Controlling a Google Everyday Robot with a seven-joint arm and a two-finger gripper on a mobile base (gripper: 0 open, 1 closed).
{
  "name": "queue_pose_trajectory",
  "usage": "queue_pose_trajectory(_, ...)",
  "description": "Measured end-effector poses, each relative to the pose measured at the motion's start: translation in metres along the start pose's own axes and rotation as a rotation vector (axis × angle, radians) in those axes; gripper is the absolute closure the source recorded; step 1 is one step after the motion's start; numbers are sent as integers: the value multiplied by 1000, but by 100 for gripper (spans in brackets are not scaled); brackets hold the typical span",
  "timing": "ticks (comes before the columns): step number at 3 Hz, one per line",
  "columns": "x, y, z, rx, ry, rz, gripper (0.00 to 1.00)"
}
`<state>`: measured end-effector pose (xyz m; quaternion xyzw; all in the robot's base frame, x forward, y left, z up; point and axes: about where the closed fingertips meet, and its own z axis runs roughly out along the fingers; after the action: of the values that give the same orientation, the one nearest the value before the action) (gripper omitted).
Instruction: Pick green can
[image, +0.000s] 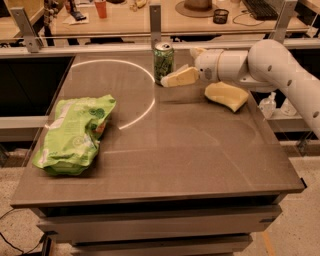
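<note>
The green can stands upright near the far edge of the dark table, dark green with pale print and a silver top. My gripper comes in from the right at can height, just right of the can. It is open. Its near cream finger reaches to the can's lower right side. The far finger shows only as a short stub behind the wrist. Nothing is held.
A light-green snack bag lies at the table's left. A yellow sponge lies right of the can, under my white arm. A metal rail and post run behind the table's far edge.
</note>
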<state>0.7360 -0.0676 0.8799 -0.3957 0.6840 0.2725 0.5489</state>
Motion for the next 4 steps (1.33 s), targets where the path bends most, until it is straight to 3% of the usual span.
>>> queue_pose_trajectory(1,-2,1,21,-21,-17,-5,0)
queue_pose_trajectory(2,-7,1,37,-42,-34,-14,18)
queue_pose_trajectory(4,-12,4,49,-68,-47,-40,66)
